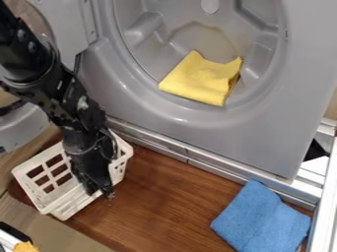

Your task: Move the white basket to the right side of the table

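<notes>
White basket (66, 203) lies on both sides of the pincer (99, 191); spread or pinching, I cannot tell.

A grey machine (263, 138) with an open drum (191, 17) borders a brown wooden tabletop (164, 197)

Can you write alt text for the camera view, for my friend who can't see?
A black gripper hangs down over a white basket at the lower left of a brown table. Behind, a yellow cloth lies in the round opening of a grey machine; a blue cloth lies at the lower right.
</notes>
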Robot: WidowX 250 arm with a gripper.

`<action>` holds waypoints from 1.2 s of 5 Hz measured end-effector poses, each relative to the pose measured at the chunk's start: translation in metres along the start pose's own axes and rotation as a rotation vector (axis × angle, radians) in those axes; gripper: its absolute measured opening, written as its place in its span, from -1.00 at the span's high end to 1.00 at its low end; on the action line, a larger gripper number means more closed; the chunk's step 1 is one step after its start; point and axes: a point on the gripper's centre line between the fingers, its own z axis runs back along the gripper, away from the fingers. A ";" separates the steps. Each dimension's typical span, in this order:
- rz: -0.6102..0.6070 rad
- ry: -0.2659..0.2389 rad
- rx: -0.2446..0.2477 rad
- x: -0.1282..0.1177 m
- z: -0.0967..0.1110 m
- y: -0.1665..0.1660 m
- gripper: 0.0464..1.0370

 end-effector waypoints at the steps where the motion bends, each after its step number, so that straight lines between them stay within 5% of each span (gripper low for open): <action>1: 0.017 0.000 -0.013 0.009 0.010 -0.004 0.89; 3: 0.153 -0.018 0.002 0.029 0.067 -0.051 0.89; 4: 0.158 -0.073 -0.045 0.053 0.078 -0.092 0.89; 6: 0.192 -0.058 -0.080 0.082 0.058 -0.152 0.90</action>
